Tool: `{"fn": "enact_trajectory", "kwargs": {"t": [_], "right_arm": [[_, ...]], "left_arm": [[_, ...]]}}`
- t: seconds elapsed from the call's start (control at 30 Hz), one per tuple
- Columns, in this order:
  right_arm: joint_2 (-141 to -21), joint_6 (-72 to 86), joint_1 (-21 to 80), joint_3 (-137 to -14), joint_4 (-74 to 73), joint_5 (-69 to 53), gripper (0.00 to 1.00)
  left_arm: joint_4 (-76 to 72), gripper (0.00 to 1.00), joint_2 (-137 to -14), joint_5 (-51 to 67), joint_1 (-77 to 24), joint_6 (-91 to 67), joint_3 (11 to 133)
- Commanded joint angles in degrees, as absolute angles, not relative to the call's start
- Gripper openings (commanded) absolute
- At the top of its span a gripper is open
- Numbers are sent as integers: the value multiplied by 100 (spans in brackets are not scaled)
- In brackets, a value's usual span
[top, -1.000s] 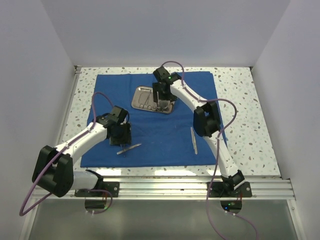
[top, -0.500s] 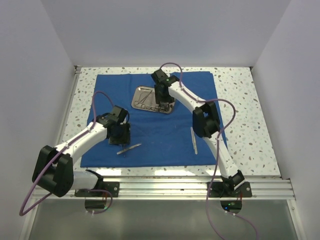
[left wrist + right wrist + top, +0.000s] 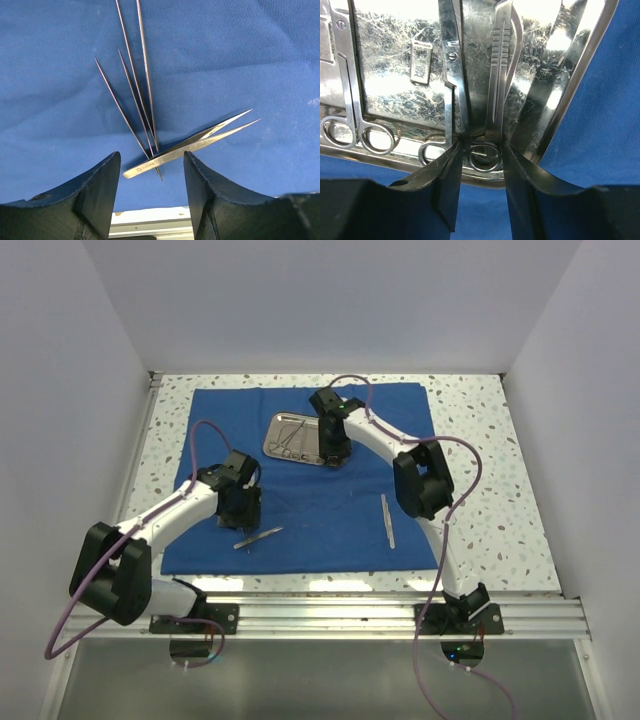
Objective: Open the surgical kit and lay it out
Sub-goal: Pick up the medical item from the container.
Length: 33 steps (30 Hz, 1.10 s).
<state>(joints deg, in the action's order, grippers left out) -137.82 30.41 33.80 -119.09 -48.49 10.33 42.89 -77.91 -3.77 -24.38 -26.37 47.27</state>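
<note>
The royal-blue cloth (image 3: 320,495) lies spread flat on the table. On its far part sits the steel tray (image 3: 283,428), which holds ring-handled scissors (image 3: 451,75) and forceps (image 3: 347,90). My right gripper (image 3: 333,452) reaches into the tray's right end. In the right wrist view its fingers (image 3: 451,175) press in on both sides of a scissors ring (image 3: 484,156), and a scalpel handle (image 3: 499,65) runs in between them. My left gripper (image 3: 152,160) hovers open above silver tweezers (image 3: 192,144) that lie on the cloth across thin pointed instruments (image 3: 131,100).
A second pair of tweezers (image 3: 387,520) lies on the cloth's right part beside the right arm. The speckled tabletop (image 3: 490,470) shows around the cloth. A metal rail (image 3: 330,612) runs along the near edge, and white walls close in the other sides.
My right gripper's jaws have closed from wide apart onto the scissors ring at the tray's right end. The left gripper has hardly moved above the tweezers.
</note>
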Motion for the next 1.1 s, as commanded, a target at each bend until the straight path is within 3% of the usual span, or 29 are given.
{"fn": "enact_trajectory", "kwargs": {"t": [0.0,0.13,0.23,0.27,0.3,0.77,1.07], "right_arm": [[-13948,3296,3349,-11523,-5195,554,39],[-14062,3305,3349,-11549,-5177,519,28],[-14133,3296,3349,-11549,-5159,466,15],[-14142,3296,3349,-11549,-5159,466,3],[-14159,3305,3349,-11566,-5168,457,0],[-13413,3129,3349,-12489,-5660,536,0],[-12360,3225,3375,-11499,-5529,220,0]], "left_arm": [[4175,57,-7796,-387,-2391,-2522,4878],[4184,57,-7796,-396,-2391,-2522,4878],[4166,56,-7796,-396,-2391,-2531,4869],[4175,56,-7805,-404,-2391,-2531,4869],[4175,56,-7805,-404,-2391,-2540,4869],[4184,54,-7831,-624,-2391,-2628,5062],[4306,54,-8164,-843,-2347,-2453,5790]]}}
